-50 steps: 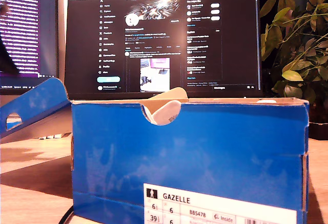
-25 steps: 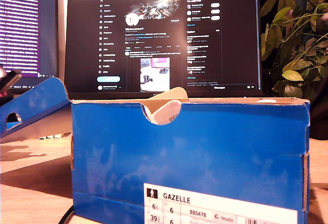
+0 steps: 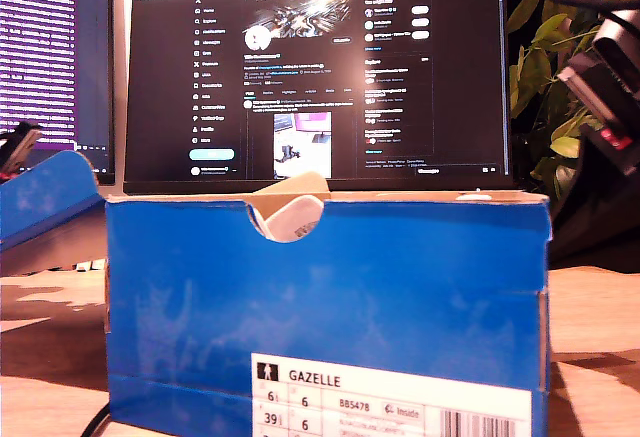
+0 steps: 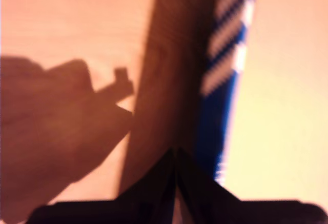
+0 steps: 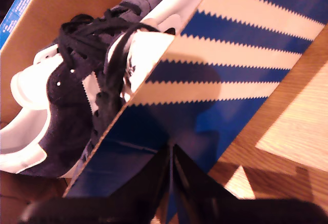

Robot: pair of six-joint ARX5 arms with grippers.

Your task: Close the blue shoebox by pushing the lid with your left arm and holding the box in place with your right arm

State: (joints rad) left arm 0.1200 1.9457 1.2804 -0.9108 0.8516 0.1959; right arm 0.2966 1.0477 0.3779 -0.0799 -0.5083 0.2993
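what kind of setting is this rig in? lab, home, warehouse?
Most likely an office or home desk, not a warehouse: a wooden desk with two lit monitors behind the blue shoebox, and a leafy potted plant at the exterior view's right.

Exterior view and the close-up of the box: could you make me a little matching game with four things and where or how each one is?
Things:
1 shoebox
2 shoe
3 monitor
4 plant

Descriptions:
a green leaves, at the exterior view's right
b inside the box, black laces
c blue, with a white label on its front
d lit, standing behind the box

Pairs: 1-c, 2-b, 3-d, 4-a
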